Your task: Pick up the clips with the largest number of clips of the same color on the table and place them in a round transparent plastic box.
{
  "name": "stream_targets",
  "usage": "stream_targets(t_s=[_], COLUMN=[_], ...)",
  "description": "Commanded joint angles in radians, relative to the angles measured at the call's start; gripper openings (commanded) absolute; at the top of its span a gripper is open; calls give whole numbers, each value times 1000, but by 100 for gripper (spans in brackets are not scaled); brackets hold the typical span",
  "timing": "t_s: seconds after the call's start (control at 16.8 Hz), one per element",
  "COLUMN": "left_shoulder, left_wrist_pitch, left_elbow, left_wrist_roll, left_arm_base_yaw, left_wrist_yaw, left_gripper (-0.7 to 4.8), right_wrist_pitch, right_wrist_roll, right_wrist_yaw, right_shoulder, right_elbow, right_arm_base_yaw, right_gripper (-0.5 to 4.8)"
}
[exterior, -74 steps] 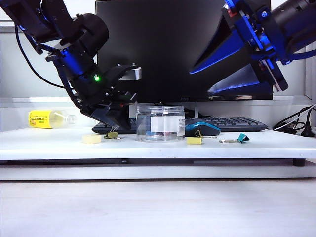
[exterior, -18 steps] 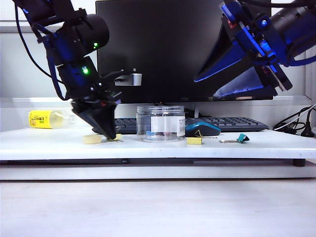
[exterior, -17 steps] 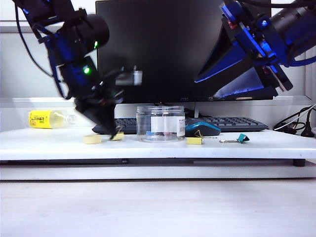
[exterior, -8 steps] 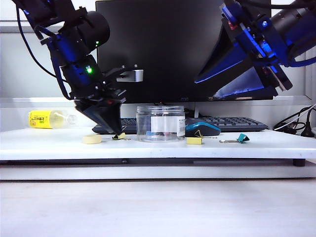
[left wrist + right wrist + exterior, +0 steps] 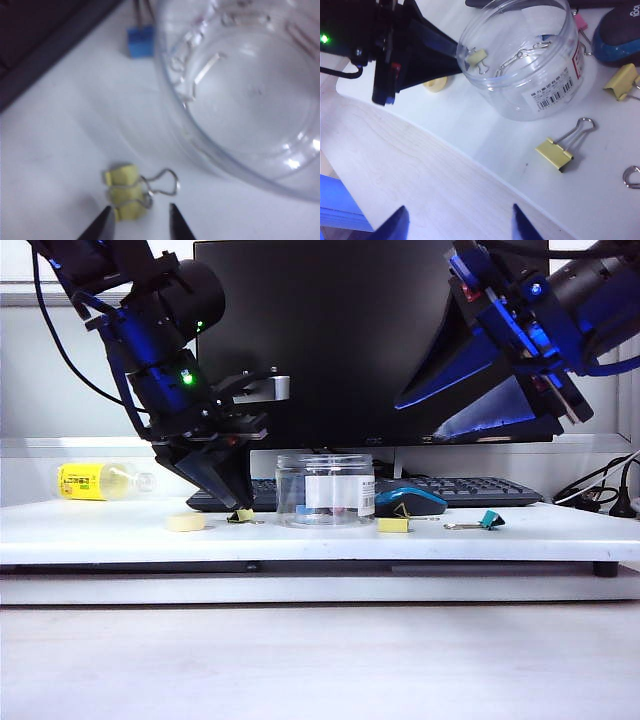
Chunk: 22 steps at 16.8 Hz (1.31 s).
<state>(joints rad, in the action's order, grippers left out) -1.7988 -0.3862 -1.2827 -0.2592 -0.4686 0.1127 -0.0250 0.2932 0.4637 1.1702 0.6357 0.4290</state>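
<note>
Left gripper (image 5: 137,222) low over table (image 5: 120,530), jaws apart around a pale-yellow clip (image 5: 126,193) that lies on the surface just beside the round transparent plastic box (image 5: 325,490); contact with the fingertips unclear in the blurry wrist view. More yellow clips (image 5: 555,152) sit right of the box near the mouse (image 5: 410,501). Right gripper (image 5: 457,222) open, raised at upper right

Clip (image 5: 243,515) left of box (image 5: 324,490) — mouse (image 5: 410,501) right.
</note>
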Motion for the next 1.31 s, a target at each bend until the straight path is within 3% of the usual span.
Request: stream_targets(t_s=[0.06, 0.71, 0.89, 0.95, 1.01, 1.31], left_shoulder=[5, -33, -33, -33, -33, -31], left_wrist_pitch=[39, 89, 95, 97, 96, 91], left_elbow=[-3, -3, -3, -3, -2, -3], left_wrist_roll=[32, 76, 76, 76, 76, 72], left_arm_base_yaw=[-2, -25, -29, -28, -28, -28], left_wrist_yaw=[27, -6, -27, -27, -27, -70], left_gripper=[152, 142, 47, 46, -3, -6], right_wrist_pitch=[-9, -9, -8, -8, -8, -8], right_wrist_roll=[-7, -10, -10, -10, -10, -10], right_wrist_yaw=[-2, -2, -2, -2, -2, -2], right_shoulder=[-2, -2, -2, -2, -2, -2], right_elbow=[5, 5, 5, 5, 5, 5], right_arm_base_yaw=[1, 1, 1, 1, 1, 1], right_gripper=[266, 266, 266, 266, 266, 266])
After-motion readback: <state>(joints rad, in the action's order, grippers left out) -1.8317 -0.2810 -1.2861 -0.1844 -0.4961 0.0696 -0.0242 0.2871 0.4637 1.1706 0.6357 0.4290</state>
